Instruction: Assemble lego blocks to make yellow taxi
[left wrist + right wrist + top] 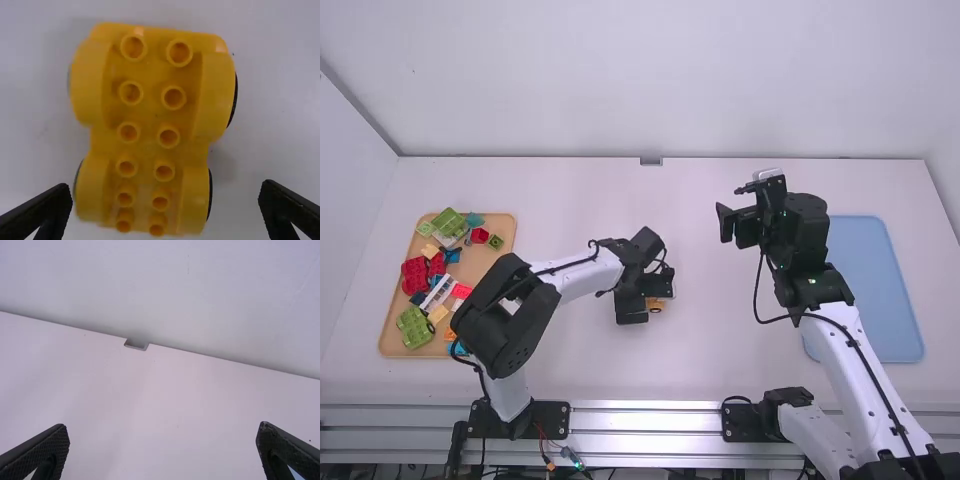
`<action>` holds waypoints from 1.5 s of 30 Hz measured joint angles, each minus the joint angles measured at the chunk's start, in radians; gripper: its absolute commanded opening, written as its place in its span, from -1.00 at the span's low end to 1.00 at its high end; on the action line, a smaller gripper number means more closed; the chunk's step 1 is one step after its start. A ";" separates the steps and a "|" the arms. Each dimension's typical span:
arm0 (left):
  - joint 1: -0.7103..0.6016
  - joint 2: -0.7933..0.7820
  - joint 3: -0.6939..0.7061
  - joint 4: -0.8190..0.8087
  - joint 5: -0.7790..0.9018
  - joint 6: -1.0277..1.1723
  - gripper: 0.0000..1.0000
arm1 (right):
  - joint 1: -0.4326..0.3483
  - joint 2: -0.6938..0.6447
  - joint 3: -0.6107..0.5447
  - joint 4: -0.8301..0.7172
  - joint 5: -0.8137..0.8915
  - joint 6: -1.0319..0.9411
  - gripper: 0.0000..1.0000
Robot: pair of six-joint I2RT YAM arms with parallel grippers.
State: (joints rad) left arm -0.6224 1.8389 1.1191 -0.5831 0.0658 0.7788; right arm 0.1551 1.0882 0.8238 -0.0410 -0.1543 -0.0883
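The left end effector (649,298) is open above the yellow studded plastic wheeled base (150,112); the right end effector (735,207) is open also.

No text, label, brand, number or sign can be read.
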 measured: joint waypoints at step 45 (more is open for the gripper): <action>1.330 0.349 0.848 -0.572 0.000 -1.125 0.93 | 0.000 0.000 0.000 0.001 0.000 0.005 0.98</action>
State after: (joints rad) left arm 0.7074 2.1876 1.9675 -1.1549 0.0658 -0.3458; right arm 0.1551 1.0882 0.8238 -0.0402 -0.1547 -0.0837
